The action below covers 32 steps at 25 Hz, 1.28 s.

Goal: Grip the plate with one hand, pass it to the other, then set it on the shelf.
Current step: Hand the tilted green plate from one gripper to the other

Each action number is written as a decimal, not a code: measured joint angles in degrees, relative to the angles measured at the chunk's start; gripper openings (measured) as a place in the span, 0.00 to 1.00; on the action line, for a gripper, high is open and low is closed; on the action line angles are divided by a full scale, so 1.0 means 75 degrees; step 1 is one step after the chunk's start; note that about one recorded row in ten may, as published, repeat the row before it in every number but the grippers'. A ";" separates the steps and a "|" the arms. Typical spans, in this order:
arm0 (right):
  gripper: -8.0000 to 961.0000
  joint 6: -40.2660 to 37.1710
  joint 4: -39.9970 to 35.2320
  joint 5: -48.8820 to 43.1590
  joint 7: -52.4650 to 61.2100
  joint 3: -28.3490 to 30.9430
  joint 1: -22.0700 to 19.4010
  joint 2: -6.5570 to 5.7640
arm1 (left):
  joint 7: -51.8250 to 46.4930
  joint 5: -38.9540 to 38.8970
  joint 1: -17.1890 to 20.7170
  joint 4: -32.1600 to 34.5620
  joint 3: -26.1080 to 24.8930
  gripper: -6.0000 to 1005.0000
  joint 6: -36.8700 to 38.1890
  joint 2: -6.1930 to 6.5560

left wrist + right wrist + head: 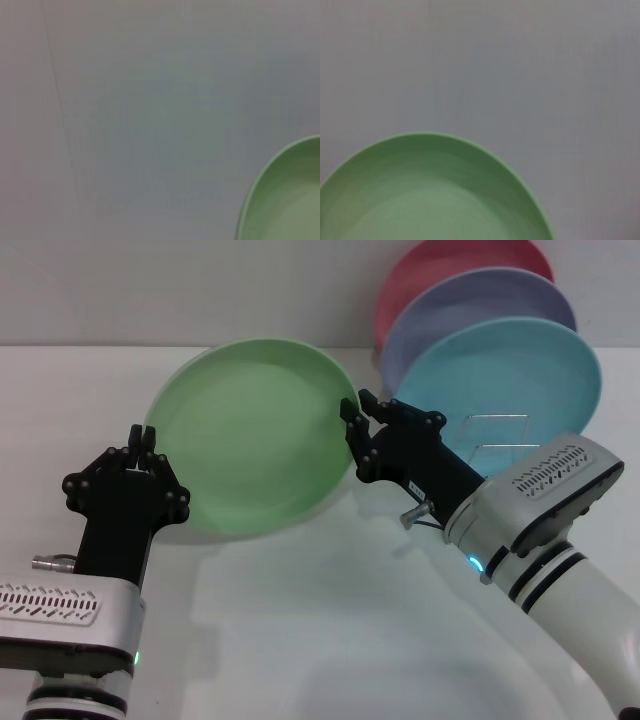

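The light green plate (250, 435) is held up off the table, tilted, its inside facing me. My right gripper (357, 406) is shut on its right rim, one finger inside the rim and one outside. My left gripper (142, 436) is at the plate's left rim. The plate's rim shows in a corner of the left wrist view (285, 195) and fills much of the right wrist view (430, 195). The wire shelf (497, 430) stands on the right behind my right arm, mostly hidden by the plates in it.
Three plates stand upright in the shelf: turquoise (520, 365) in front, lavender (480, 300) behind it, pink (440, 265) at the back. A white wall runs behind the white table (330, 620).
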 joint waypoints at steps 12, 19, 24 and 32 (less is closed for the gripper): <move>0.13 0.0000 -0.0024 0.0000 0.0000 -0.0023 0.0011 0.0000 | -0.0001 0.0000 -0.0019 0.0013 0.0011 0.06 0.0000 0.0000; 0.13 -0.0001 -0.0036 0.0000 0.0000 -0.0035 0.0024 -0.0012 | -0.0004 -0.0001 -0.0022 0.0014 0.0041 0.06 0.0000 0.0000; 0.13 -0.0001 -0.0037 -0.0001 -0.0002 -0.0036 0.0035 -0.0012 | -0.0007 -0.0001 -0.0024 0.0014 0.0058 0.06 0.0000 0.0000; 0.11 -0.0001 -0.0036 -0.0007 -0.0036 -0.0005 0.0025 -0.0012 | -0.0022 -0.0001 -0.0048 0.0000 0.0058 0.07 0.0000 0.0000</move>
